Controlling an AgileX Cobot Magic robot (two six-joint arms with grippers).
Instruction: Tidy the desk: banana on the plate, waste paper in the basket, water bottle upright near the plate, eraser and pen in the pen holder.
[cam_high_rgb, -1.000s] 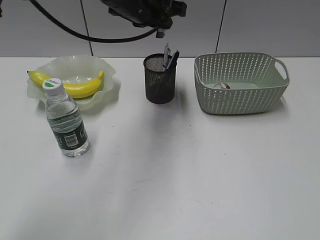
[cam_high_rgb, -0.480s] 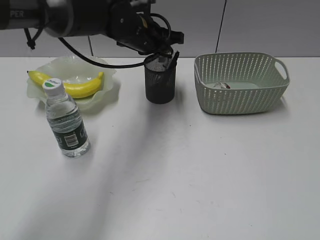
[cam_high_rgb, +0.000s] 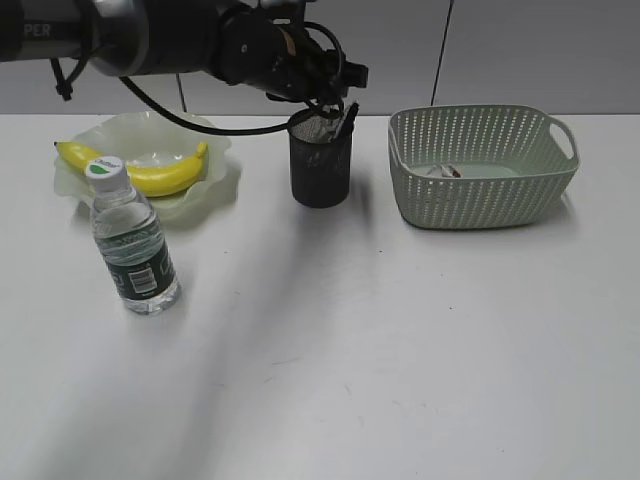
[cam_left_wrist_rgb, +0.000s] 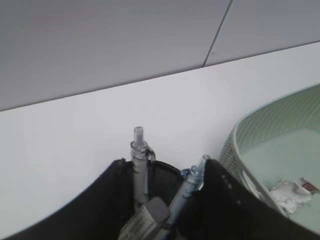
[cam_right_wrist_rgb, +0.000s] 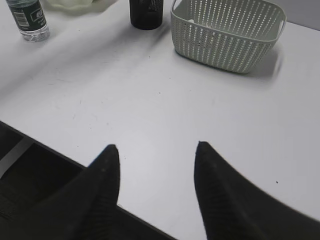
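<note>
My left gripper (cam_high_rgb: 325, 102) hangs just over the mouth of the black mesh pen holder (cam_high_rgb: 320, 165). In the left wrist view its jaws (cam_left_wrist_rgb: 166, 164) stand open around two pens (cam_left_wrist_rgb: 140, 165) and a grey eraser (cam_left_wrist_rgb: 150, 215) that sit in the holder (cam_left_wrist_rgb: 164, 176) without touching them. The banana (cam_high_rgb: 150, 175) lies on the wavy green plate (cam_high_rgb: 215, 185). In front of the plate, the water bottle (cam_high_rgb: 130, 240) stands upright. The waste paper (cam_high_rgb: 445, 170) lies in the green basket (cam_high_rgb: 480, 200). My right gripper (cam_right_wrist_rgb: 157, 150) is open above the bare desk (cam_right_wrist_rgb: 165, 100).
The left arm and its cable stretch across the back left, above the plate. The basket (cam_left_wrist_rgb: 260, 130) stands close to the right of the pen holder. The right gripper hovers by the desk's front edge (cam_right_wrist_rgb: 55, 150), out of the exterior view.
The left arm has come down from above the scene onto the pen holder's mouth. Over the last half second it barely moved. The right arm is still.
</note>
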